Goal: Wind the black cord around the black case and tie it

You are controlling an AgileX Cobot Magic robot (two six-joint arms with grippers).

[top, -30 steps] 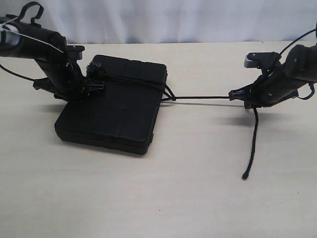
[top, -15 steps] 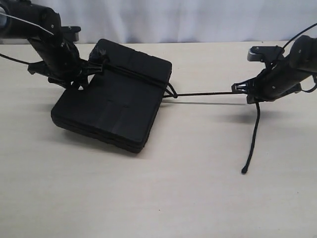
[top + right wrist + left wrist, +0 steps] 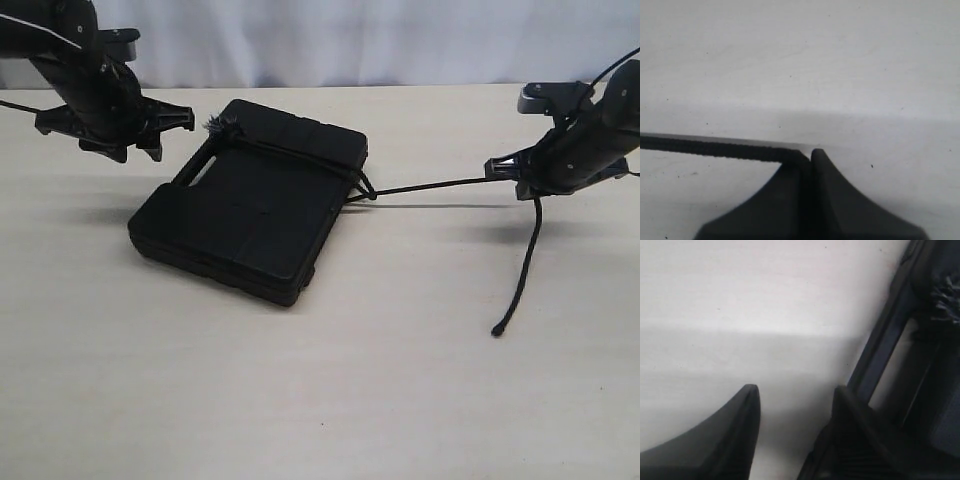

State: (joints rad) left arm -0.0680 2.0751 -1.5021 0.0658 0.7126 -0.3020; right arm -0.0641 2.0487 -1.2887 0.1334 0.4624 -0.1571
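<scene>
Lower right: knob end of the black cord [image 3: 430, 186] trails slack onto the desk [image 3: 300, 400]. Centre: black case [image 3: 250, 215] lies flat, cord across its far edge. Whether it is knotted at the right edge, I cannot tell. Right: right gripper [image 3: 492, 167], jaws pinched onto the cord, line taut. Upper left: left gripper [image 3: 172, 130], jaws spread, empty, beside the frayed tuft [image 3: 215, 126]. Risk: with the tuft unheld, a pull may strip the wrap or skid the case.
</scene>
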